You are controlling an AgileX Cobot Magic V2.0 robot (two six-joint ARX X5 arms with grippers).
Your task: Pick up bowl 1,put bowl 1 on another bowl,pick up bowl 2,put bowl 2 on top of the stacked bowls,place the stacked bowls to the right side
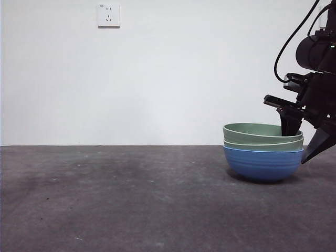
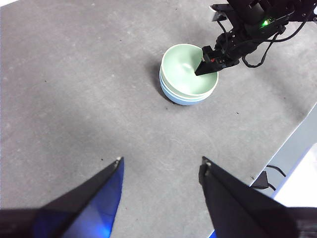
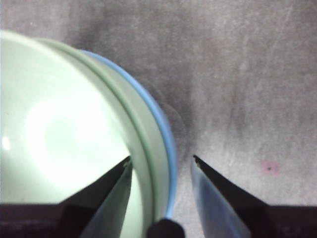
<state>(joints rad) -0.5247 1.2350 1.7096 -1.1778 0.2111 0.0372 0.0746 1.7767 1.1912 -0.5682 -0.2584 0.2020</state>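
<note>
Even, bright light; soft glare inside the top bowl (image 3: 59, 134); right wrist view blurred.

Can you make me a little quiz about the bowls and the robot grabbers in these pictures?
1. True or false: the blue ribbed round bowl sits at the bottom of the stack.
2. How many pale green ribbed round bowls rest in it?
3. Which gripper straddles the stack's rim: A) left gripper, B) right gripper?

Key:
1. True.
2. Two, nested one inside the other.
3. B. One jaw is inside the top bowl, the other outside, with the jaws apart. The left gripper hangs open, away from the stack, above the grey table.
</note>
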